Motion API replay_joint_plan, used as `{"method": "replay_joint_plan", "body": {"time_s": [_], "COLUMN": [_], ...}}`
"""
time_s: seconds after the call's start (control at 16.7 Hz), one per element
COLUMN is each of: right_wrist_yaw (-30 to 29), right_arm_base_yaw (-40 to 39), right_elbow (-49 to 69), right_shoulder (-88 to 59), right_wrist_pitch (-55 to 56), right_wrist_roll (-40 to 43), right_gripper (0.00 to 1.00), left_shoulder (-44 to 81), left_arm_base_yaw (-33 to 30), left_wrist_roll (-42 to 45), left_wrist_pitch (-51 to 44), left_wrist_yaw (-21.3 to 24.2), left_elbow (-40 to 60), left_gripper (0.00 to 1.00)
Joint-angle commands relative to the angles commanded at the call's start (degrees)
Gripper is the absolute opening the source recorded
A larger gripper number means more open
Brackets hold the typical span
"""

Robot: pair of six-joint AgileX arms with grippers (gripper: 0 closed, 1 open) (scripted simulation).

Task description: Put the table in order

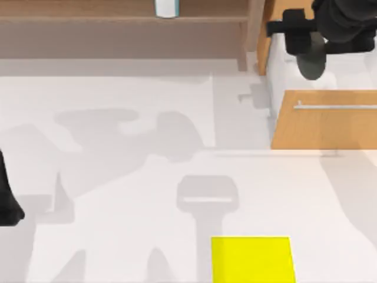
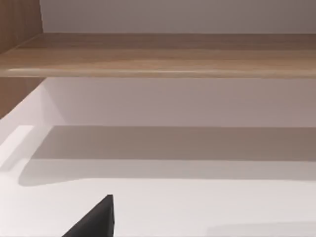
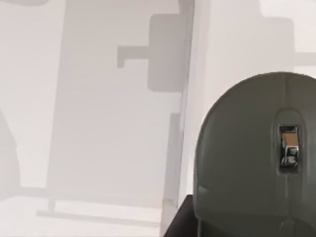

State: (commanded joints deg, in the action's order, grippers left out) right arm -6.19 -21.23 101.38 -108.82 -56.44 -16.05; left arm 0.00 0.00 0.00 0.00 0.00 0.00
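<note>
Colours here are pretty simple: the desk (image 1: 118, 236) is plain white with soft grey shadows, the square pad (image 1: 252, 259) is bright yellow, the drawer front (image 1: 327, 127) and shelf (image 1: 118, 20) are light-brown wood, and the mouse (image 3: 256, 158) is dark grey-green with a shiny silver wheel.

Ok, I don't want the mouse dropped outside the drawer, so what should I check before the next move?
1. Mouse held in right gripper: ok.
2. Drawer open: ok, front pulled out.
3. Mouse over the drawer's inside: ok, as far as the top view tells.
4. Left arm parked at the left edge of the table: ok.
5. Mouse's height above the drawer floor: cannot tell.
</note>
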Motion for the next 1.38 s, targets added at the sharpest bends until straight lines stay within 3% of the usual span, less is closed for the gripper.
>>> {"method": "replay_joint_plan", "body": {"time_s": [0.78, 1.08, 1.38], "right_wrist_yaw": [-0.1, 1.1, 1.6], "right_arm_base_yaw": [-26.8, -32.7, -34.0], "right_elbow": [-34.4, -42.9, -44.9], "right_shoulder": [10.9, 11.5, 11.4], "right_wrist_pitch": [9.5, 10.9, 11.2], "right_wrist_roll": [-31.7, -38.6, -40.2], "right_gripper": [0.00, 0.00, 0.00], "left_shoulder": [0.0, 0.0, 0.0], "left_arm_base_yaw": [0.0, 0.0, 0.0], "left_wrist_roll": [0.0, 0.0, 0.0], "left_wrist_pitch": [0.0, 0.0, 0.0], "left_wrist_yaw": [0.0, 0.0, 0.0], "left_elbow": [0.0, 0.0, 0.0], "left_gripper": [1.00, 1.00, 1.00]}}
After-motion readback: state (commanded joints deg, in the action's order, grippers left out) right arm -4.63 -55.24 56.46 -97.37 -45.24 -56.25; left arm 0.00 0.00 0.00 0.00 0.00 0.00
